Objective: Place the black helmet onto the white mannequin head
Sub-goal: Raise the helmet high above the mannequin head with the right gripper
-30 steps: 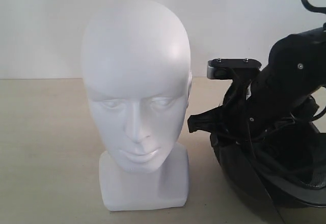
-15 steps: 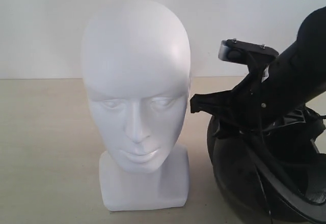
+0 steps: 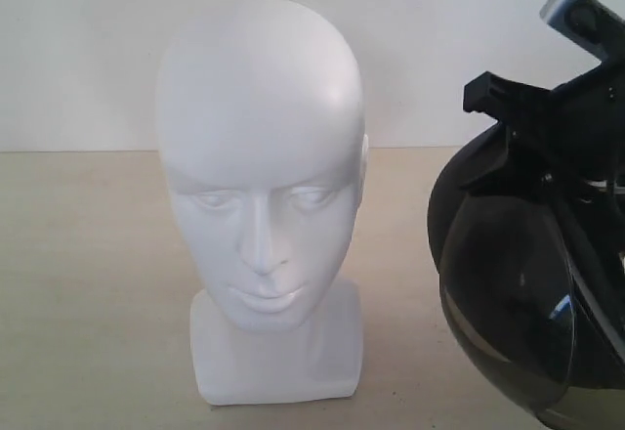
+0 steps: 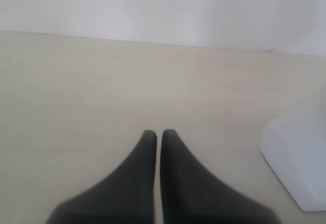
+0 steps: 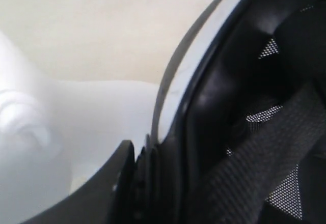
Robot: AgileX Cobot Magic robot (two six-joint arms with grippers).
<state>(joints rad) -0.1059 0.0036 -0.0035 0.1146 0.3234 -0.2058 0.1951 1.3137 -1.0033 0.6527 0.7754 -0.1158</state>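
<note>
black helmet (image 3: 518, 283) was held right of the white mannequin head (image 3: 259, 176), right pincer (image 5: 145, 175) clamped on its rim, likely for tipping it over the crown; left pincer (image 4: 158, 137) sat clenched, empty.

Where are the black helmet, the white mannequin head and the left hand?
black helmet (image 3: 508, 293), exterior view, on the tinted visor.
white mannequin head (image 3: 259, 127), exterior view, on the forehead.
left hand (image 4: 158, 135), left wrist view, between its fingertips.
</note>
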